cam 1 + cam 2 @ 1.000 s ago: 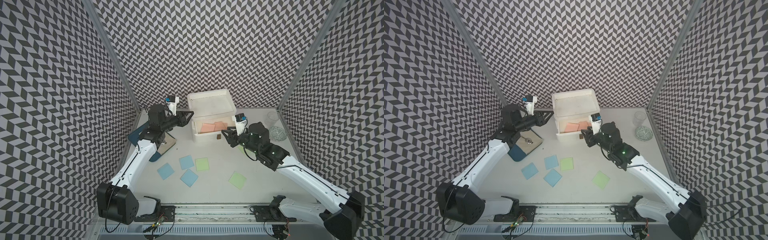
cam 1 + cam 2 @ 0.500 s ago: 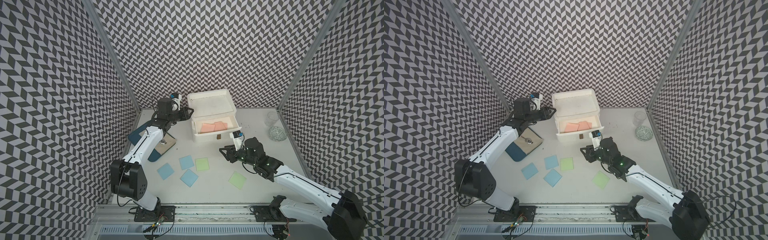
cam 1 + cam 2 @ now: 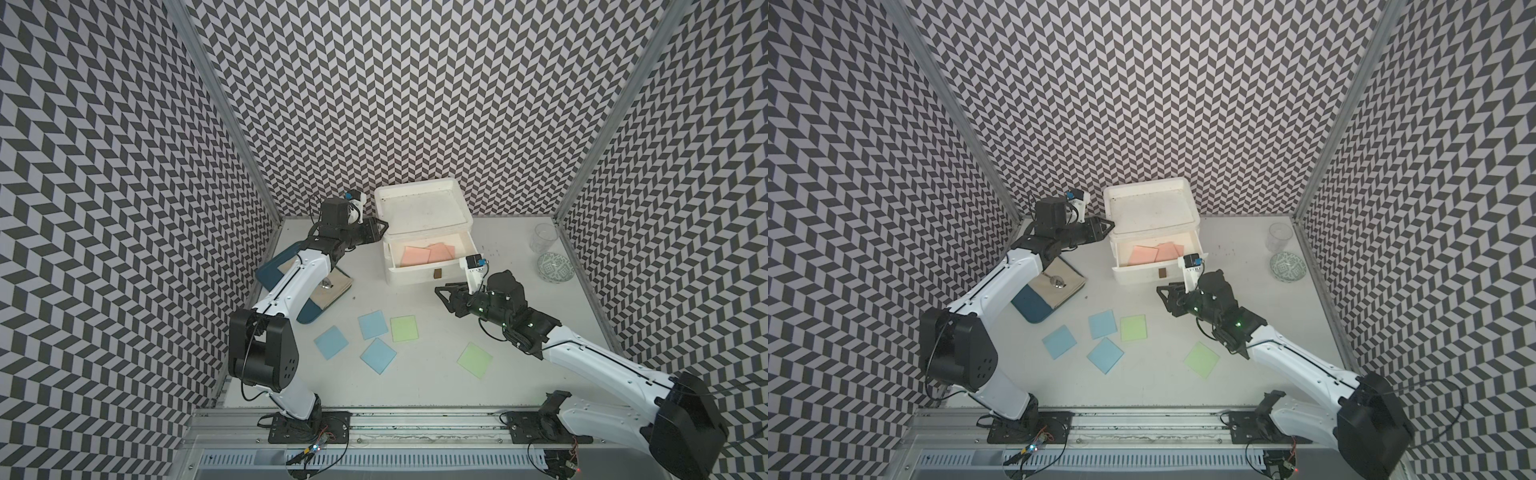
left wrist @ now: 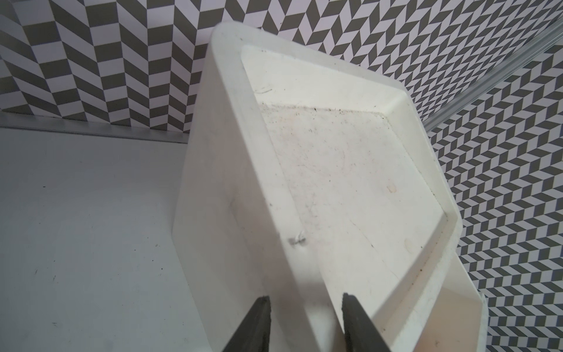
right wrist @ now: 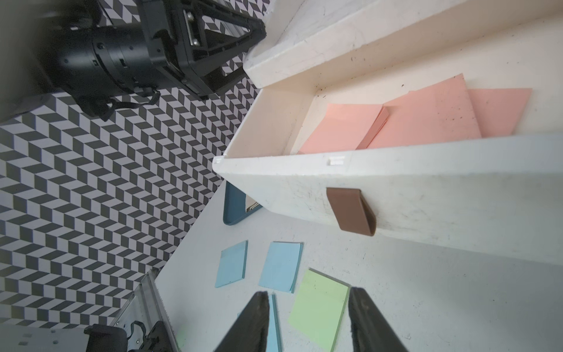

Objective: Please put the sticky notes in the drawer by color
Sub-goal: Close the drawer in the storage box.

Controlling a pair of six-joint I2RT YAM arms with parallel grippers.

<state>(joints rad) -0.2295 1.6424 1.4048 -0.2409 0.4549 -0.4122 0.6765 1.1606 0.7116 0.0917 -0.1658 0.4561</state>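
The white drawer [image 3: 422, 195] box stands at the back, and its top drawer is pulled out. Three pink sticky notes [image 3: 428, 253] lie inside it, also seen in the right wrist view [image 5: 411, 119] behind the brown handle [image 5: 350, 210]. Three blue notes [image 3: 331, 340] [image 3: 372, 324] [image 3: 378, 356] and two green notes [image 3: 403, 328] [image 3: 475, 359] lie on the table. My left gripper [image 3: 382, 227] is open at the box's top left corner, with the rim between its jaws [image 4: 305, 297]. My right gripper [image 3: 440, 291] hangs open and empty in front of the drawer, above a green note [image 5: 320, 307].
A dark blue tray [image 3: 270, 270] with a beige sheet [image 3: 332, 289] on it lies under the left arm. A clear glass [image 3: 544, 237] and a patterned bowl [image 3: 555, 268] stand at the back right. Patterned walls close in three sides.
My right gripper has moved down in front of the drawer. The left arm has swung its elbow toward the box while its gripper stays at the box's corner.
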